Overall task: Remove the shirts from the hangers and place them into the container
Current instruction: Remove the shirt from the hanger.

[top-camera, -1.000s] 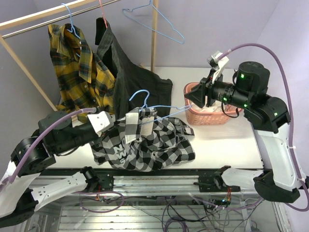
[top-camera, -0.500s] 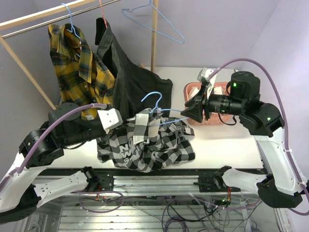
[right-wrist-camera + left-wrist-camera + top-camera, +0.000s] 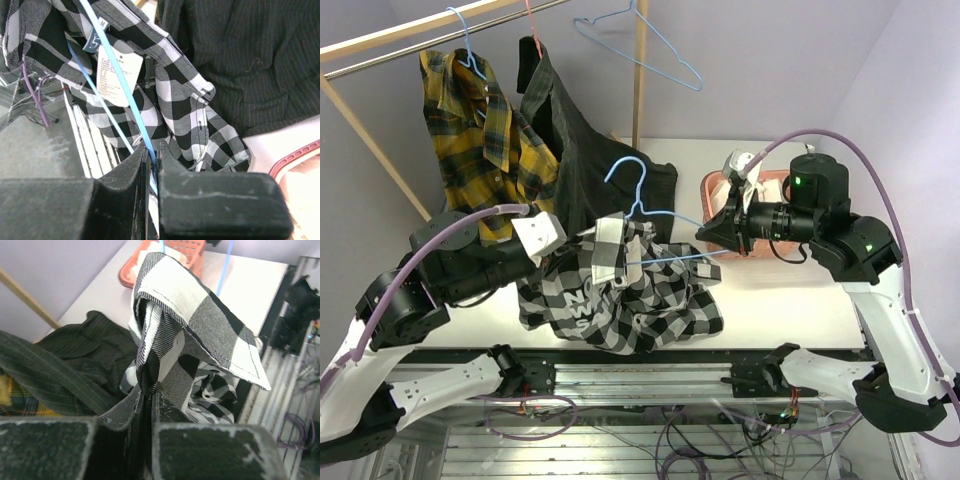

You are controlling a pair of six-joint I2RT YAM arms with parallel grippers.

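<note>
The black-and-white checked shirt (image 3: 630,300) lies bunched at the table's front, still threaded on a light blue hanger (image 3: 638,190). My left gripper (image 3: 588,240) is shut on the shirt's collar (image 3: 200,325) and holds it up; in the left wrist view the cloth runs straight down between that gripper's (image 3: 147,396) pads. My right gripper (image 3: 708,232) is shut on the hanger's blue wire (image 3: 120,75), which passes between its (image 3: 152,150) closed jaws. The salmon-pink container (image 3: 713,190) stands just behind the right gripper, partly hidden by the arm.
A yellow plaid shirt (image 3: 485,150) and a charcoal pinstriped shirt (image 3: 585,165) hang from the wooden rack (image 3: 410,35) at the back left, the dark one trailing onto the table. An empty blue hanger (image 3: 645,45) hangs on the rack's upright pole.
My right gripper moved left to the hanger's arm and shut on the wire. The left gripper lifted the collar higher and further right, and the hanger's hook rose with it.
</note>
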